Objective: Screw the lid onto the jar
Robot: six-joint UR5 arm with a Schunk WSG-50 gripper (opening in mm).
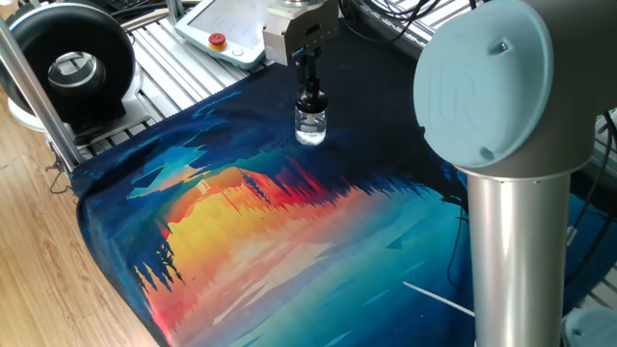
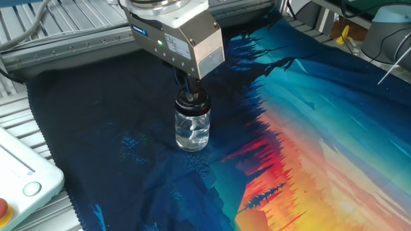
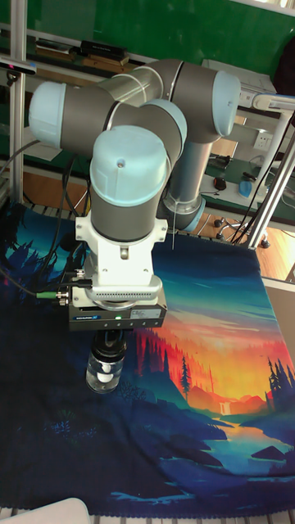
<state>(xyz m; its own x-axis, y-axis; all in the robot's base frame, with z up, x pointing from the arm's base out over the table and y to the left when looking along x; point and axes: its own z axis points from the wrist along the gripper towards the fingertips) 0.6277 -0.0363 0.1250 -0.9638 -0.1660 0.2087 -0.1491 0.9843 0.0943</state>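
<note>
The hand (image 2: 191,92) pinches the small black rounded lid (image 2: 192,102) atop the tiny clear glass jar (image 2: 192,130), upright on the dark cloth-covered desk (image 2: 96,128); light, slippery and fragile, it likely demands gentle grip at the cap.

1 jar (image 2: 192,130), 1 lid (image 2: 192,101)
</note>
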